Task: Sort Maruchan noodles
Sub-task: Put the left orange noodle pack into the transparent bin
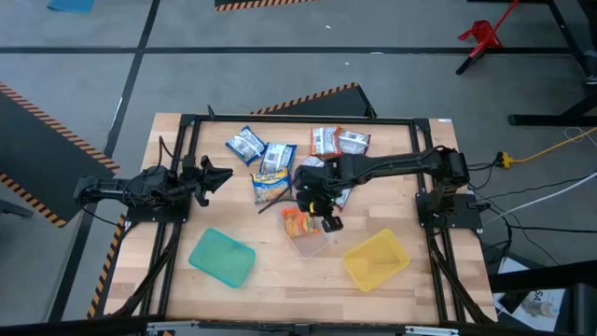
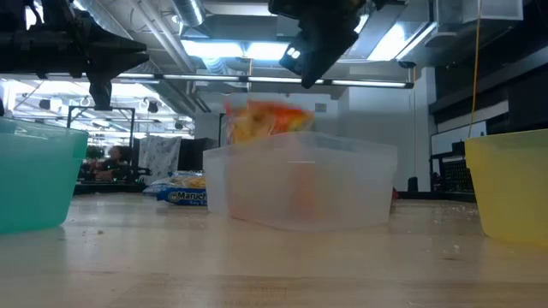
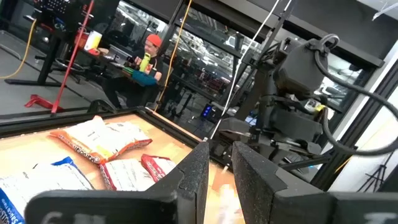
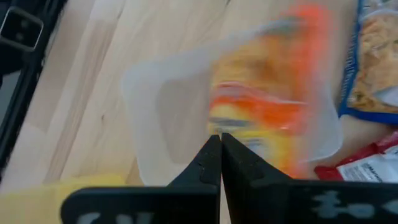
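Observation:
My right gripper [image 1: 328,222] [image 4: 217,138] is shut and hovers over the clear tray [image 1: 315,245] [image 4: 155,106] at mid-table, touching nothing. An orange noodle packet [image 1: 296,221] [image 4: 267,106] sits in that tray, blurred, its upper part sticking above the rim [image 2: 265,120]. In the low view the right gripper [image 2: 306,77] is above and clear of it. More packets lie toward the far edge: blue-white ones [image 1: 245,145], an orange-yellow one [image 1: 269,187], and red-silver ones [image 1: 326,140]. My left gripper [image 1: 227,177] [image 3: 221,158] waits at the left, slightly open, above the table.
A teal tray [image 1: 222,257] stands near the front left and a yellow tray [image 1: 375,259] near the front right of the clear one. A black frame [image 1: 298,119] rims the table. Bare wood lies along the near edge.

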Controlling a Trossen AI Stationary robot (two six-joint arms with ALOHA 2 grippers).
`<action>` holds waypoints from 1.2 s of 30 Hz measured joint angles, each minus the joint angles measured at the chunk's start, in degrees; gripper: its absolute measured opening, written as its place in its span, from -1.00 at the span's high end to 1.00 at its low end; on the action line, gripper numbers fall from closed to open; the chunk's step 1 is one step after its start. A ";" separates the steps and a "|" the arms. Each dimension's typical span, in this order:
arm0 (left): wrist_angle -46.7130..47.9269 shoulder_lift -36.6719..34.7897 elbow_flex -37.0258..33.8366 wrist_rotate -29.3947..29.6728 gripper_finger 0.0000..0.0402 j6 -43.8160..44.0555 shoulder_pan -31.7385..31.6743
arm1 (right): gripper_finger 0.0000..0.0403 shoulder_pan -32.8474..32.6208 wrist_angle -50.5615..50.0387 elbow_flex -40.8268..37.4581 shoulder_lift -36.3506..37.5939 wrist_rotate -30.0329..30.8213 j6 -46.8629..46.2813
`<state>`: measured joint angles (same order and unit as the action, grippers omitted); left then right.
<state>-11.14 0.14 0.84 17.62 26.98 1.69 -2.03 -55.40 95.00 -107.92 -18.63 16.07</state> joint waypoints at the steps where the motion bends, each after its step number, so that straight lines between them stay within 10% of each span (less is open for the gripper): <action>1: 0.02 0.00 0.00 0.13 0.67 0.00 0.00 | 1.00 -0.04 -0.32 0.00 0.00 0.03 0.91; 12: 0.04 0.01 0.00 1.41 0.67 -0.07 -0.02 | 1.00 -0.20 5.65 0.00 0.00 10.54 5.24; 36: 1.51 0.33 -0.02 1.43 0.67 0.84 -0.01 | 1.00 -0.21 7.65 -0.07 -11.50 8.71 6.53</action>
<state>-9.63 0.47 0.82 19.05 27.82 1.68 -2.24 -47.75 94.94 -119.42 -9.92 22.60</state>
